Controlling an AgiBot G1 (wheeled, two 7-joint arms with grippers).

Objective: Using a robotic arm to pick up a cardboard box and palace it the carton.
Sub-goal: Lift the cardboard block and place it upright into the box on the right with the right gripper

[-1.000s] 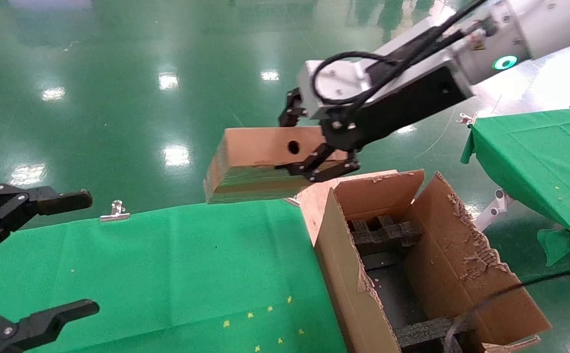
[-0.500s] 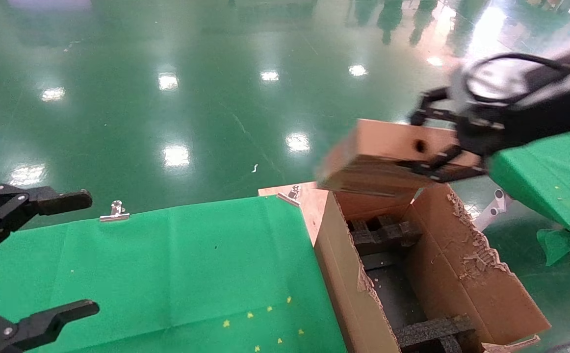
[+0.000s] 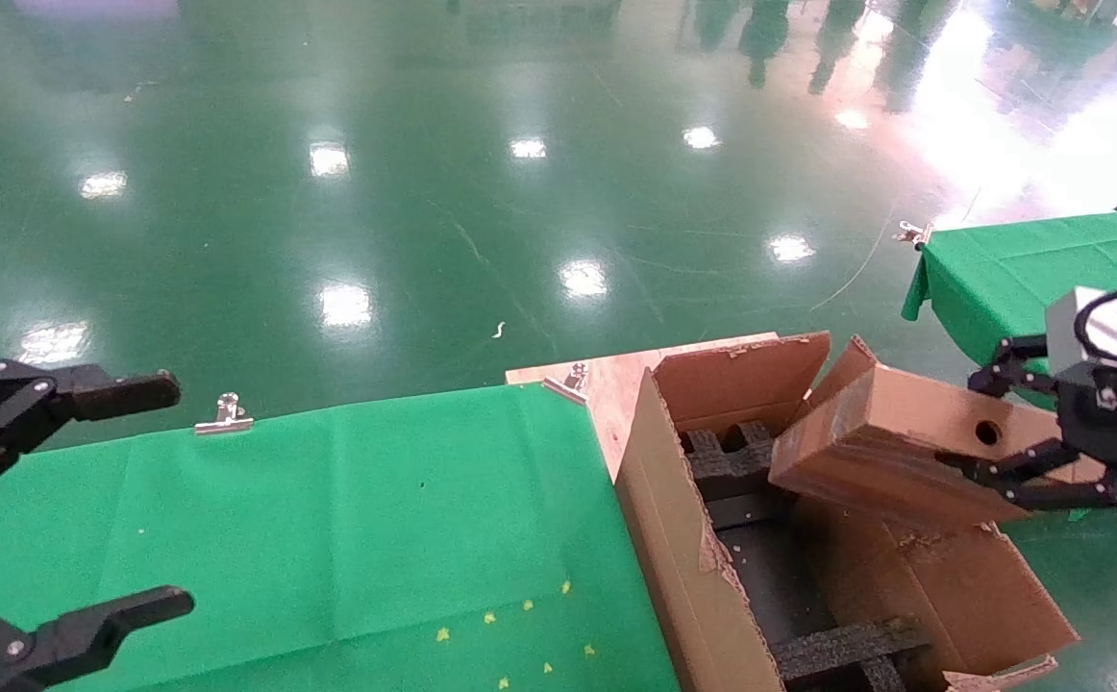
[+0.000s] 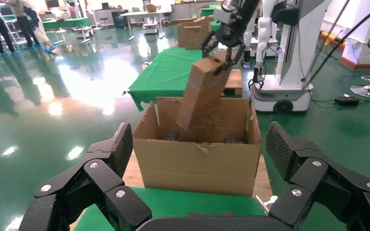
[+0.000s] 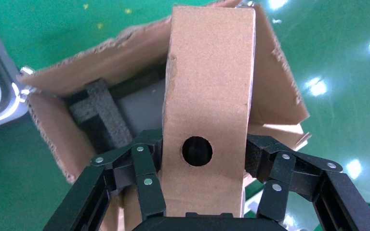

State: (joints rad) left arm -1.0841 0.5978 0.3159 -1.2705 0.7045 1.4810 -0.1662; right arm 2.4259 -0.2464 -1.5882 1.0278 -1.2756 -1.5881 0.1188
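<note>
The left claw (image 3: 59,500) hangs spread wide over the green table (image 3: 328,509). On the bare end of the table stands the carton (image 3: 693,577). Tilted above its right flap, the cardboard box (image 3: 885,452) is clenched in the right claw (image 3: 1030,461).

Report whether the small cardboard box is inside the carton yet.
Not yet. The cardboard box hangs tilted over the carton, clamped in the right gripper, its lower end dipping toward the opening.
</note>
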